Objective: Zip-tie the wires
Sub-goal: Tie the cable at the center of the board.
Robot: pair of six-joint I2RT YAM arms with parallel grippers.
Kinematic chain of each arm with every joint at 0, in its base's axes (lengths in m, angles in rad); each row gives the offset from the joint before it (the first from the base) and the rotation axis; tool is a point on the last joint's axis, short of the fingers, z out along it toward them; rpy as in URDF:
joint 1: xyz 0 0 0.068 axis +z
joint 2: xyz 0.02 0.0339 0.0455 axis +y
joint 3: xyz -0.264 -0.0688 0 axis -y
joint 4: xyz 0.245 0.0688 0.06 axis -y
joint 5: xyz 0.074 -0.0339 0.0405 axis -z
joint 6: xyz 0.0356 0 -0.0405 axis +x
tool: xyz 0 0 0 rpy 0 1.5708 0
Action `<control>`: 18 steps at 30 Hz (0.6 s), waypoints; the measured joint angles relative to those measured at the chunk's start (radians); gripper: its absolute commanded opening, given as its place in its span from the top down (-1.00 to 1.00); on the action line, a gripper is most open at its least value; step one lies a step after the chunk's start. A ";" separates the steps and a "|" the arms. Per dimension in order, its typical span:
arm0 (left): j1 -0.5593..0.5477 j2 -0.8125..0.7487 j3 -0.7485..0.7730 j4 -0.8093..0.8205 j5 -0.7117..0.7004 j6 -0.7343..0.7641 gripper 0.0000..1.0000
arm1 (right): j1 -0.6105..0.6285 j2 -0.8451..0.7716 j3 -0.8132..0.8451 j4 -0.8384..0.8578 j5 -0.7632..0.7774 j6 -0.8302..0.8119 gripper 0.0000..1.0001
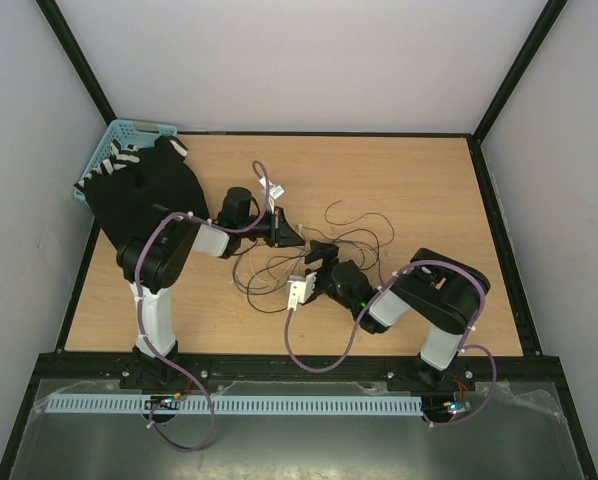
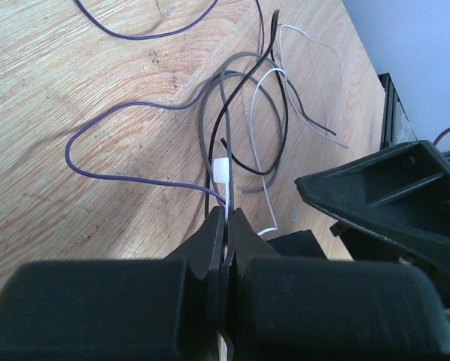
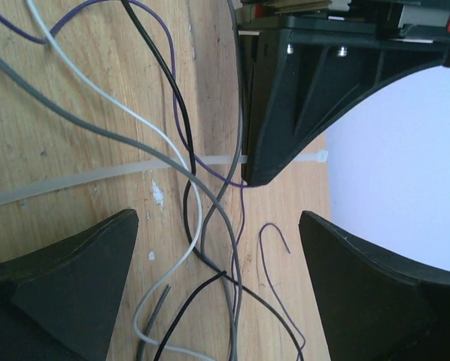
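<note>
The zip tie (image 3: 97, 177), a pale translucent strip, is held above the wooden table (image 1: 419, 180) near its middle. The wires (image 3: 186, 194), thin purple, grey, black and white strands in a loose tangle, cross over it close to one end. That end is pinched between the closed fingers of the left gripper (image 2: 226, 214), whose tips come down right beside the crossing. In the right wrist view the strip's small head shows on the far side of those fingers. The right gripper (image 3: 219, 222) faces the left one from just beside it, its jaws spread wide and holding nothing, one finger on each side of the strands. The tangle spreads over the table around both grippers. A white block (image 1: 299, 291) sits at the right wrist. At the table's far left corner a black cloth with white stripes (image 1: 149, 185) lies against a blue basket (image 1: 119, 132).
</note>
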 measured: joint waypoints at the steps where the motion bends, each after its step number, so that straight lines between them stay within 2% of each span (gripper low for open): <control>1: 0.000 0.000 0.001 -0.001 0.002 -0.005 1.00 | 0.000 0.013 0.007 0.011 0.000 -0.009 -0.99; 9: 0.002 0.014 0.019 -0.006 0.029 -0.058 1.00 | 0.000 0.098 0.047 0.092 0.003 -0.073 -0.99; 18: 0.002 0.016 0.024 -0.009 0.056 -0.086 1.00 | -0.001 0.103 0.050 0.097 -0.016 -0.097 -0.99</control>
